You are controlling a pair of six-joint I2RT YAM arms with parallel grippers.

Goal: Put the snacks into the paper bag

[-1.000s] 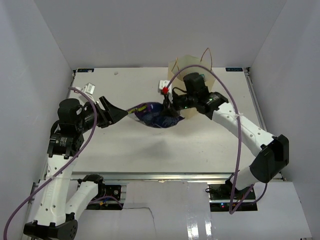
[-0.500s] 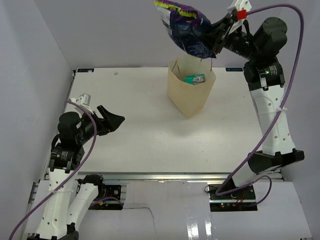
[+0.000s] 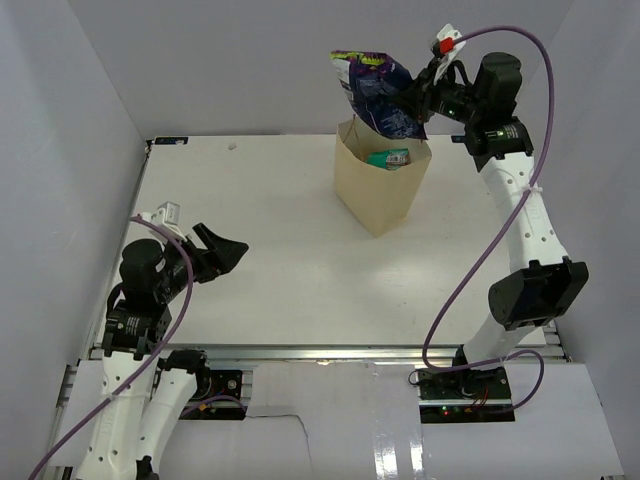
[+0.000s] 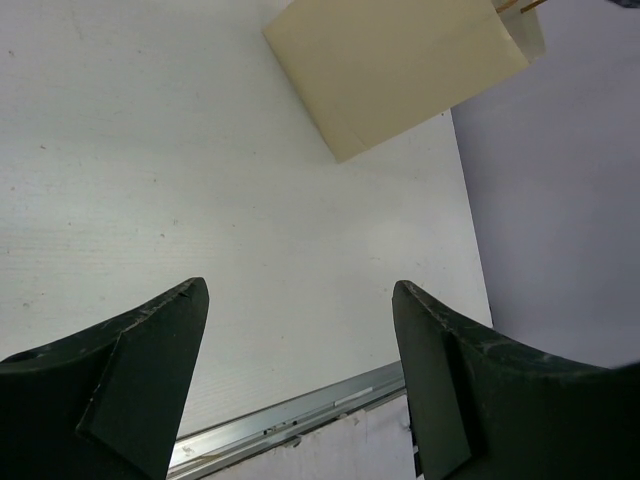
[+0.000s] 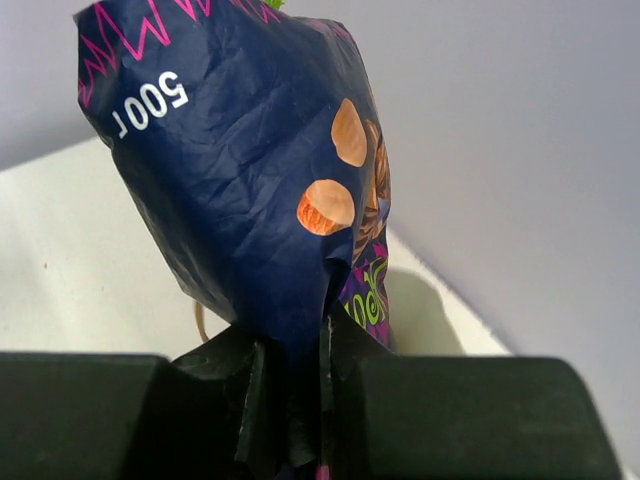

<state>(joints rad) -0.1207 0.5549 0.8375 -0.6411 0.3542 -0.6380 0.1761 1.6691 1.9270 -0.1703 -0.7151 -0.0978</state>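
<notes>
The tan paper bag [image 3: 377, 188] stands upright at the back middle of the table, and a teal packet [image 3: 388, 157] shows inside its open mouth. My right gripper [image 3: 416, 100] is shut on a purple snack packet [image 3: 375, 89] and holds it in the air just above the bag's mouth. In the right wrist view the packet [image 5: 240, 170] rises from between the shut fingers [image 5: 255, 400]. My left gripper [image 3: 228, 248] is open and empty, high above the left of the table. The left wrist view shows the bag [image 4: 395, 65] far ahead between its fingers [image 4: 130, 370].
White walls close the table in at the left, back and right. The table's metal front rail [image 4: 290, 420] runs below my left gripper. The other snack packets are not visible on the table.
My right gripper lifted the purple packet from the table and now has come down and to the left, nearer the bag's mouth. My left gripper barely moved.
</notes>
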